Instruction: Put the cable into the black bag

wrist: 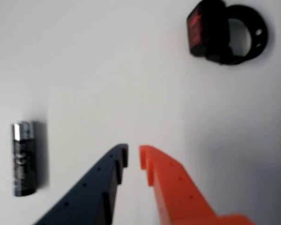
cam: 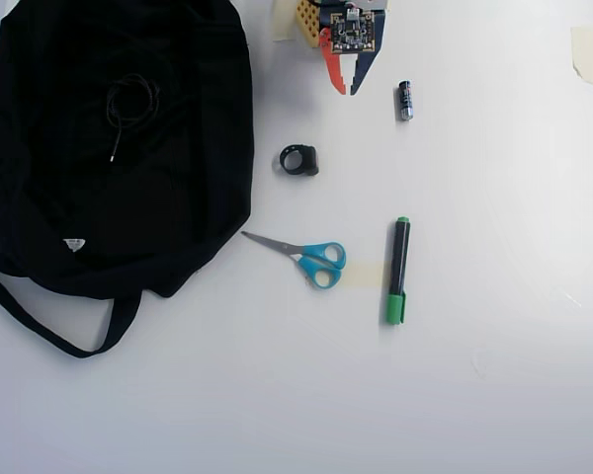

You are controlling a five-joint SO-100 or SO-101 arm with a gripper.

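Tool (cam: pixel 346 91) empty, jaws narrow, at surface's top edge; cable (cam: pixel 128 104) lies coiled on black bag (cam: pixel 193 148) toward top-left corner.

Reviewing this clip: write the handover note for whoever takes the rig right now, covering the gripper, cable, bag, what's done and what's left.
Gripper: nearly closed with a narrow gap, holding nothing, hovering over bare table near the top of the overhead view.
Cable: coiled, lying on the black bag; whether it sits inside or just on top of the fabric cannot be told.
Done: cable is at the bag.
Left: check it is actually inside; push it in if not.
Battery, black ring, scissors and green marker lie on the table.
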